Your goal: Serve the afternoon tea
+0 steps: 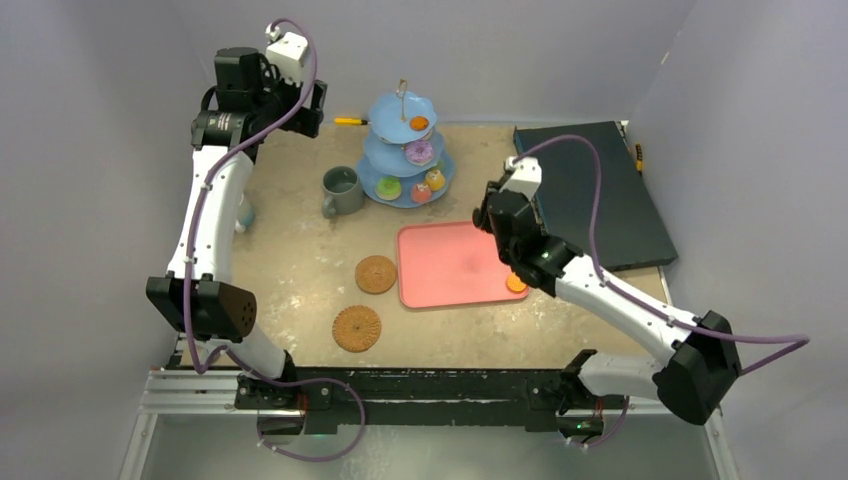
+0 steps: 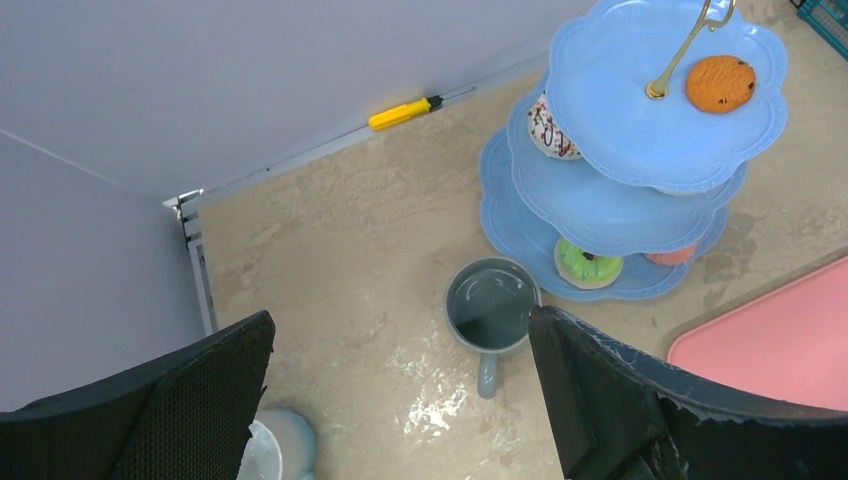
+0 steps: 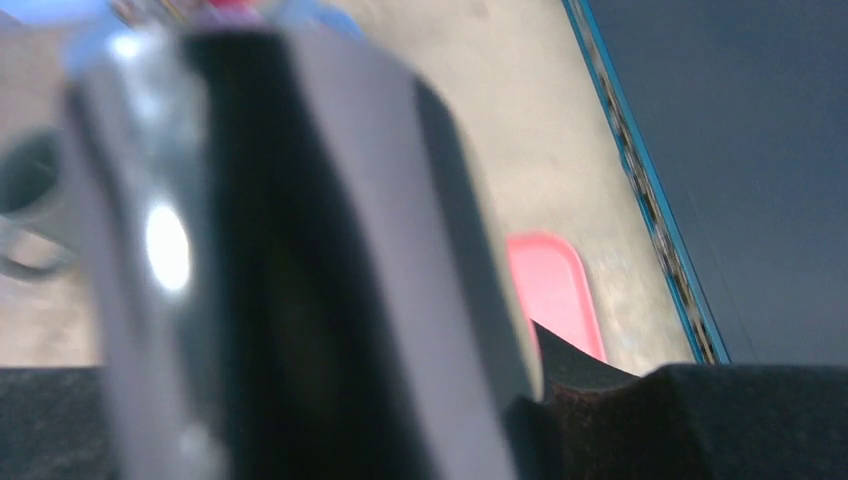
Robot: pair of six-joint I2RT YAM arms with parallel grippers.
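Observation:
The blue three-tier stand (image 1: 405, 150) (image 2: 620, 200) stands at the back with several small cakes on it, an orange cookie (image 2: 720, 83) on top. The grey-green mug (image 1: 342, 190) (image 2: 490, 310) sits left of it, the white mug (image 1: 243, 213) (image 2: 275, 450) further left. Two woven coasters (image 1: 376, 274) (image 1: 357, 328) lie in front. My left gripper (image 2: 400, 400) hangs open high above the mugs. My right gripper (image 1: 512, 262) is over the pink tray's right edge, shut on a dark cake (image 3: 300, 280), blurred and filling its view. An orange doughnut (image 1: 516, 283) lies on the tray beneath it.
The pink tray (image 1: 440, 265) lies mid-table. A dark flat board (image 1: 600, 195) covers the back right. A yellow-handled screwdriver (image 1: 350, 121) (image 2: 400, 113) lies against the back wall. Walls close in left, back and right.

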